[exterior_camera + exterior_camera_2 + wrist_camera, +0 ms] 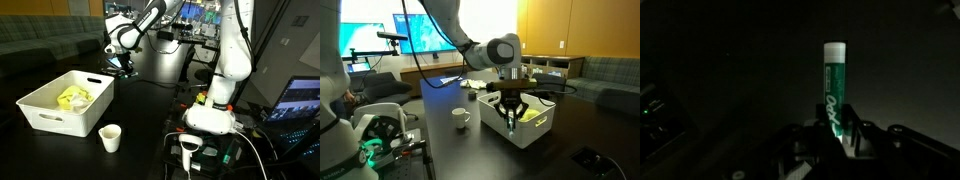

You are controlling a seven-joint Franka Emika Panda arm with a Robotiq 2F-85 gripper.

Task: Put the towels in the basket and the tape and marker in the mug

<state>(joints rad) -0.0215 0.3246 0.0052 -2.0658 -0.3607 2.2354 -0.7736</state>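
A green marker (832, 85) with a white cap stands between the fingers of my gripper (830, 135), which is shut on its lower end. In both exterior views the gripper (122, 63) (510, 112) hangs low beside the white basket (40, 112) (542, 128), close to its rim. A yellow towel (74, 97) (529, 116) lies inside the basket. The small white mug (110, 137) (462, 117) stands upright on the dark table, apart from the basket and the gripper. The tape is out of view.
The arm's white base (214, 108) stands at the table's edge with cables around it. A laptop (300, 100) sits near it. Monitors (420, 32) glow behind the table. In the second exterior view the same base (372, 135) fills a near corner.
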